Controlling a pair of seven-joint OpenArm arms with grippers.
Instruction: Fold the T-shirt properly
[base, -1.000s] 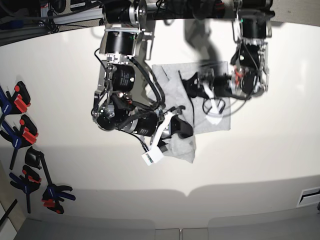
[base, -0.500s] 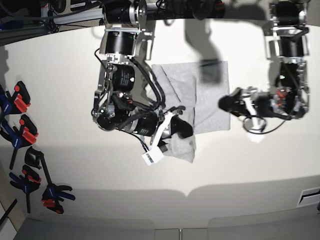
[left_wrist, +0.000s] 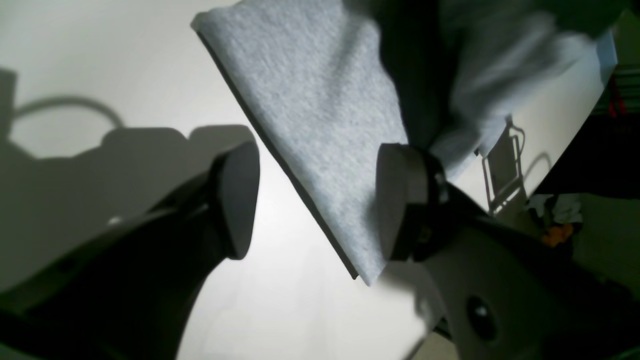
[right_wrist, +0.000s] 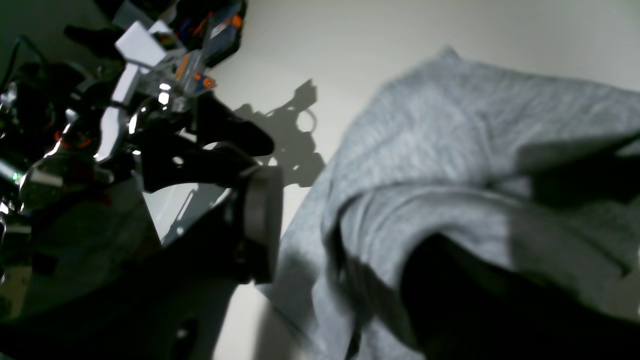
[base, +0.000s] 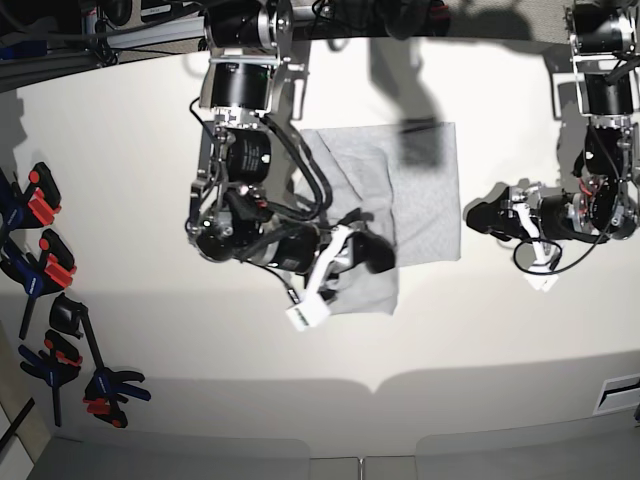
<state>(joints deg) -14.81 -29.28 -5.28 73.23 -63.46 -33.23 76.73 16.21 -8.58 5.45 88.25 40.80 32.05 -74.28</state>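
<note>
The light grey T-shirt (base: 415, 190) lies only partly folded in the middle of the white table (base: 120, 160); no lettering shows. My right gripper (base: 365, 240) sits at the shirt's near left corner, open. In the right wrist view, loose grey T-shirt cloth (right_wrist: 450, 150) is bunched between and over the right gripper's (right_wrist: 345, 260) spread fingers, with one pad (right_wrist: 262, 225) bare. My left gripper (base: 492, 218) hovers just right of the shirt, open and empty. In the left wrist view, the T-shirt's (left_wrist: 310, 115) folded edge runs behind the left gripper's (left_wrist: 315, 200) gap.
Several blue, black and orange spring clamps (base: 40, 270) lie along the table's left edge. The table's front edge (base: 370, 385) curves across the lower part of the base view. Both arm bases and their cables stand at the back.
My left arm has swung off the shirt to the right and now hangs beside it. My right gripper has opened at the near corner, and the cloth there has spread slightly.
</note>
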